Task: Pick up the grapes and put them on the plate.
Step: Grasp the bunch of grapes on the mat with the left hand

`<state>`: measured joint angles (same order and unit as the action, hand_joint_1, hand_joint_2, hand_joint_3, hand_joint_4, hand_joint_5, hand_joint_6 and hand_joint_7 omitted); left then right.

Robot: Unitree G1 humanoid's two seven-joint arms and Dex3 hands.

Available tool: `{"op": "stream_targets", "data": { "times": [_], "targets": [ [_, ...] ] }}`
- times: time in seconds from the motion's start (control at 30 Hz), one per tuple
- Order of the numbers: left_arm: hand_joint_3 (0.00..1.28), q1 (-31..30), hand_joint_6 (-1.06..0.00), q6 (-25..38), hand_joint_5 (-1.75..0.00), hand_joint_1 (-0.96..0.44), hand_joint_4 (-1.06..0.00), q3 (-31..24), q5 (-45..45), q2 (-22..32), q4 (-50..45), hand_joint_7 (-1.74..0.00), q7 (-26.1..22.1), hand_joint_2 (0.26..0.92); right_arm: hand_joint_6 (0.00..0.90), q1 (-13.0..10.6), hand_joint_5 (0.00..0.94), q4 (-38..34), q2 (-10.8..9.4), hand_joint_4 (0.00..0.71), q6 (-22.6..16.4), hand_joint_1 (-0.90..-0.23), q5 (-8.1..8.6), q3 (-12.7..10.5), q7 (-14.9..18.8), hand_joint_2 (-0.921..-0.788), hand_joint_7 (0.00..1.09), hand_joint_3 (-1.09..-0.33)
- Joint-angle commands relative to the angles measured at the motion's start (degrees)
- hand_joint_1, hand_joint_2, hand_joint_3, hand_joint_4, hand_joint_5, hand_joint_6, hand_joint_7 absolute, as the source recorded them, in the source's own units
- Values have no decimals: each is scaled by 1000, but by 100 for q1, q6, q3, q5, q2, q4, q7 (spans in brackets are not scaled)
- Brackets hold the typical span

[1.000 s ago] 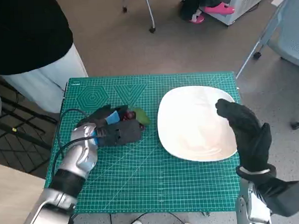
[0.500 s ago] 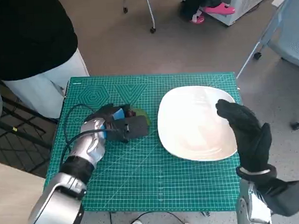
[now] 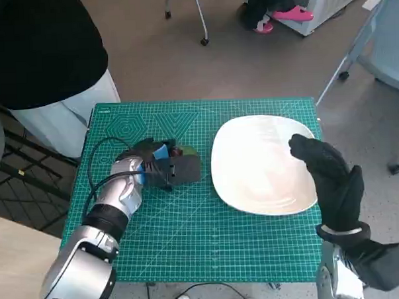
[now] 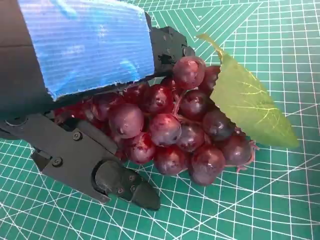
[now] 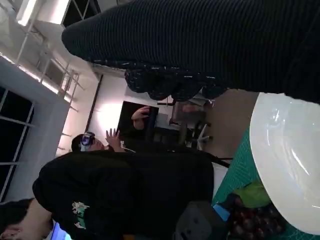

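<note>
On the tabletop (image 3: 189, 216), left hand (image 3: 164, 165) is open around the grapes (image 4: 175, 130); advise closing it, then lifting steadily toward the plate (image 3: 254, 187).

A green cutting mat (image 3: 190, 236) covers the table in the middle. At upper left stands a person (image 3: 36, 57) in black top and pale trousers. Pink shoes (image 3: 283, 15) show at top, chair legs (image 3: 354, 56) at upper right.
</note>
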<state>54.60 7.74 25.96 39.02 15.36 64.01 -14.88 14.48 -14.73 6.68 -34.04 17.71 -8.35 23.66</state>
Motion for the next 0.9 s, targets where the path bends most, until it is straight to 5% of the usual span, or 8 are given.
{"op": "stream_targets", "data": {
  "times": [0.03, 0.1, 0.2, 0.27, 0.37, 0.43, 0.6, 0.9],
  "targets": [
    [26, -114, -378, -186, -60, -44, -317, 88, -45, -151, 181, -32, 304, 805, 198, -138, 0, -15, 27, 562, 91, -618, -55, -11, -40, -921, 523, -892],
    [85, -154, -486, -233, -425, 95, -461, 134, -14, -137, 163, -34, 483, 852, 198, -138, 0, -9, 25, 562, 88, -617, -63, -10, -46, -921, 522, -892],
    [236, -231, -622, -294, -1145, 262, -427, 220, 37, -105, 102, -50, 725, 898, 198, -133, 0, -4, 26, 562, 93, -616, -65, -10, -51, -921, 522, -893],
    [307, -259, -659, -319, -1376, 275, -381, 273, 58, -89, 75, -197, 836, 910, 198, -125, 0, -8, 28, 562, 98, -616, -62, -11, -51, -921, 522, -893],
    [336, -265, -509, -325, -1482, 138, -353, 324, 60, -72, 48, -860, 905, 917, 198, -105, 0, -23, 30, 561, 106, -616, -60, -15, -53, -921, 522, -893],
    [339, -259, -446, -317, -1554, 71, -344, 334, 43, -61, 25, -1097, 900, 919, 198, -93, 0, -30, 26, 561, 111, -616, -62, -14, -58, -921, 522, -894],
    [300, -266, -487, -344, -1631, 13, -338, 325, 7, -22, -39, -1171, 882, 921, 197, -65, 0, -39, 13, 561, 117, -615, -69, -8, -68, -921, 522, -895],
    [261, -286, -523, -434, -1490, 2, -360, 301, -37, 42, -96, -1280, 888, 921, 198, -7, 0, -140, 1, 562, 55, -616, -65, -17, -55, -921, 523, -894]
  ]
}}
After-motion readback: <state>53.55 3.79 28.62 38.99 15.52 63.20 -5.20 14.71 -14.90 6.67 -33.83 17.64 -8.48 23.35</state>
